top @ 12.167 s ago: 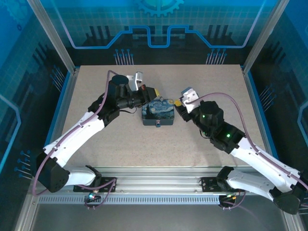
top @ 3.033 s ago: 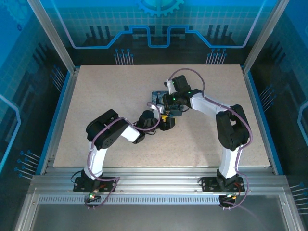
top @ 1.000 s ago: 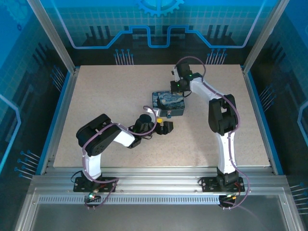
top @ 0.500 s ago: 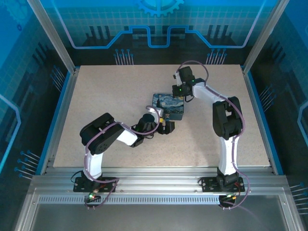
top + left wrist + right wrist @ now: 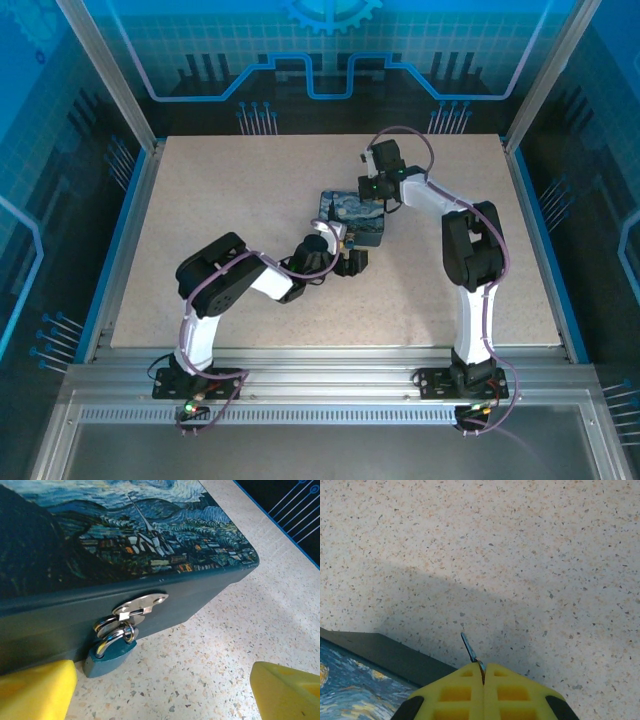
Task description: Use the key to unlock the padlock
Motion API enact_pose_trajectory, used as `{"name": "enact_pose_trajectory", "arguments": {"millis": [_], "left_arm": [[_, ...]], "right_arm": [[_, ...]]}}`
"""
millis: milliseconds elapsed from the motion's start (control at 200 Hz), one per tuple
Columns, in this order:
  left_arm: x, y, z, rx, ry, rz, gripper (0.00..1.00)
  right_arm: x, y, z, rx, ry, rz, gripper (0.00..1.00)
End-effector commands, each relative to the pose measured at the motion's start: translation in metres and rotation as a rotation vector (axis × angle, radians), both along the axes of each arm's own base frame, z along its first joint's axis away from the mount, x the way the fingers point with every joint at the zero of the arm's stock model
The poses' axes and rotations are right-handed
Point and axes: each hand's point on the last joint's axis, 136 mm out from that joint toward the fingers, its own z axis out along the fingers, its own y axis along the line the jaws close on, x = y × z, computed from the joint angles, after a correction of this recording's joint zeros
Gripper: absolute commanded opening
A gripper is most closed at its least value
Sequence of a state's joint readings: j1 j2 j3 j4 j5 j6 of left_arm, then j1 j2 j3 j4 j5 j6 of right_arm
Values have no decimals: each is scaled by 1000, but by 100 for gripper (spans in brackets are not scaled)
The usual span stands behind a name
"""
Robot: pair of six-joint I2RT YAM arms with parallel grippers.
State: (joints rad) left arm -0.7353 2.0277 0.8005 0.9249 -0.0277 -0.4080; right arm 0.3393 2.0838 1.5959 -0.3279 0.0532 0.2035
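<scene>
The key (image 5: 470,649) is pinched tight in the right gripper (image 5: 483,670); its yellow fingers are pressed together and just the thin blade pokes out. It hangs over the table (image 5: 530,555) at the far side of the tin (image 5: 200,592). The padlock (image 5: 107,655) is on the near side, hooked through the tin's clasp (image 5: 141,605), its bottom on the table. The left gripper (image 5: 160,687) sits right in front of it, fingers spread wide, holding nothing. I think this is the lining-up step. Next the left fingers should close on the padlock to steady it, and the key must come round to the keyhole, which I can't see. The tin is shut, so what's inside is hidden.
</scene>
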Motion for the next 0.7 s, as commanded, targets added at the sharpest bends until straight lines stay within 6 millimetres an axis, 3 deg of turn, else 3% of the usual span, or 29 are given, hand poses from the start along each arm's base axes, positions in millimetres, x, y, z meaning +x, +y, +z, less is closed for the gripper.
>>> {"name": "enact_pose_trajectory", "arguments": {"millis": [0, 115, 390, 585, 695], "left_arm": [[-6, -26, 6, -46, -20, -132, 84], [-6, -30, 8, -54, -14, -147, 82], [-5, -34, 14, -77, -29, -161, 87], [-5, -38, 14, -107, -12, -177, 76], [-4, -38, 15, -123, -22, -170, 74]], "right_arm": [[-49, 26, -33, -4, 164, 106, 0], [-52, 27, -34, -6, 168, 107, 0], [-58, 29, -34, -4, 170, 115, 0], [-60, 28, -31, -7, 161, 114, 0], [-62, 27, -31, -5, 162, 112, 0]]}}
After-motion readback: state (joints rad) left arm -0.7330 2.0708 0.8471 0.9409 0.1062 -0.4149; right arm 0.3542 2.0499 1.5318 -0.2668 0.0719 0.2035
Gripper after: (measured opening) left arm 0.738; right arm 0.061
